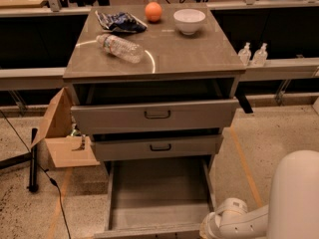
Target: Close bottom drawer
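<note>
The grey cabinet [154,59] has three drawers, all pulled out by different amounts. The bottom drawer [157,193] is pulled out farthest, its long flat tray empty and its front panel at the picture's lower edge. The mid-sized drawer [157,147] and the widest top drawer [154,116] stick out above it. My white arm reaches in from the lower right. The gripper [207,230] sits at the front right corner of the bottom drawer, mostly cut off by the frame's edge.
On the cabinet top lie a plastic bottle [119,47], a dark snack bag [119,21], an orange [153,11] and a white bowl [189,20]. An open cardboard box [65,138] stands on the floor to the left. Two small bottles [252,54] stand on a ledge to the right.
</note>
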Robot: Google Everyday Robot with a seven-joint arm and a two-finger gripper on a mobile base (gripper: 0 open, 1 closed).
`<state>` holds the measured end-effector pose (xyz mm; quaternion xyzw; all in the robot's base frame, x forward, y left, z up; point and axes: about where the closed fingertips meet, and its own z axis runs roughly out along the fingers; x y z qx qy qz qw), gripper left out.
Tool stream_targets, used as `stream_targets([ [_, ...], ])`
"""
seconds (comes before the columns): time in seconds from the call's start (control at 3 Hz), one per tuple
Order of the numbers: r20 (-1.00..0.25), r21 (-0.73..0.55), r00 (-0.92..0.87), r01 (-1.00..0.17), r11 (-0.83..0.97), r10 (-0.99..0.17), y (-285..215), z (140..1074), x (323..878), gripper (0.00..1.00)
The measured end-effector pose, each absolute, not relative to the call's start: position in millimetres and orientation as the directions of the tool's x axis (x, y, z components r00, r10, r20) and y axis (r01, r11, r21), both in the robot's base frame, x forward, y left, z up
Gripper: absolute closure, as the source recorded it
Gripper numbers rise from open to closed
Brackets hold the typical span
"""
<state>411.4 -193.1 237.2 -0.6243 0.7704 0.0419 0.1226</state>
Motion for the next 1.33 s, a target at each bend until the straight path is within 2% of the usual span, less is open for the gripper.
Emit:
stream_targets([
  [0.67,-0.254,-0.063,-0.21,-0.97,0.233,-0.944,-184.2,208.7,385.5,1.0],
  [1.33,-0.314,-0.188,-0.198,-0.945,0.266,-0.928,-160.8,173.6,388.8,1.0],
])
